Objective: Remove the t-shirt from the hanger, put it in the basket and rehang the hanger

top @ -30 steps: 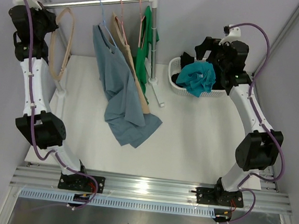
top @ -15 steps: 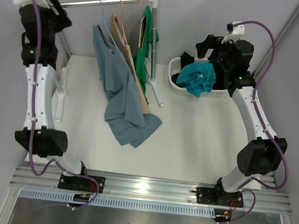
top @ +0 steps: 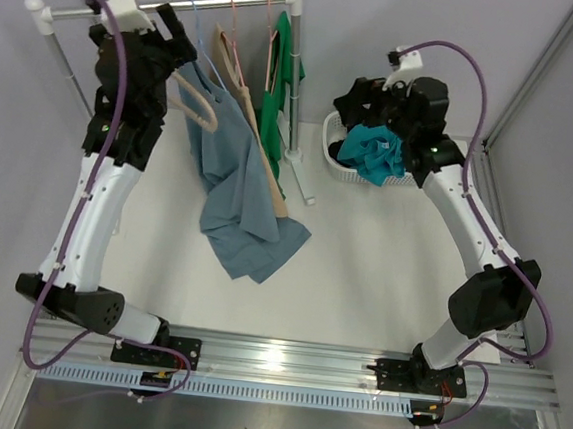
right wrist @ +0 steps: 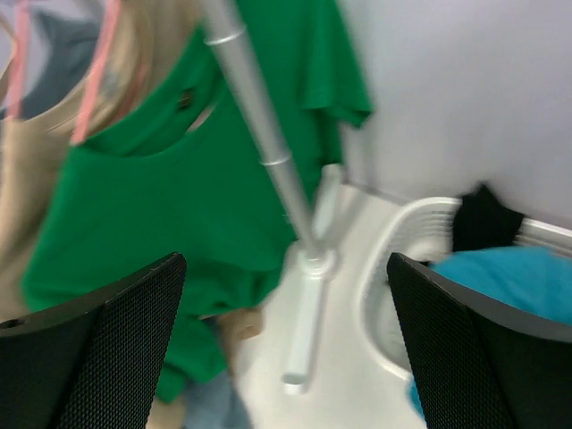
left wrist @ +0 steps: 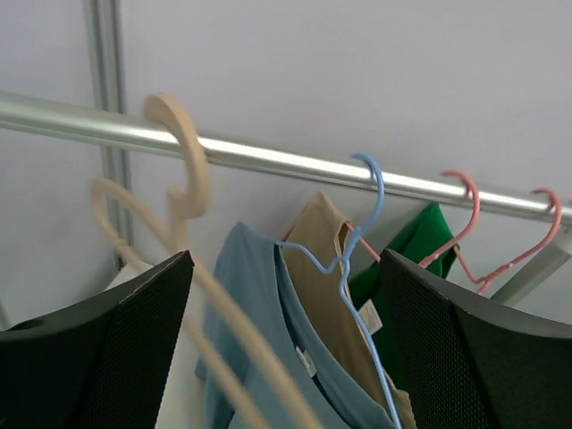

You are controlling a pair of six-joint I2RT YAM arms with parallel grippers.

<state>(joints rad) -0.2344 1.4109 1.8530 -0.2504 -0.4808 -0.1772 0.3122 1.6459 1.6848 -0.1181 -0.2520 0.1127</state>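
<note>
One blue t-shirt (left wrist: 255, 286) just beyond left tool (left wrist: 286, 259)

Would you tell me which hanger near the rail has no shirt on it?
The thick beige hanger, leftmost; the blue hanger and pink hangers carry shirts.

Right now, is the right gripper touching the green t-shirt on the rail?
Apart. The top external view shows a clear strip of wall between the right gripper and the green t-shirt.
</note>
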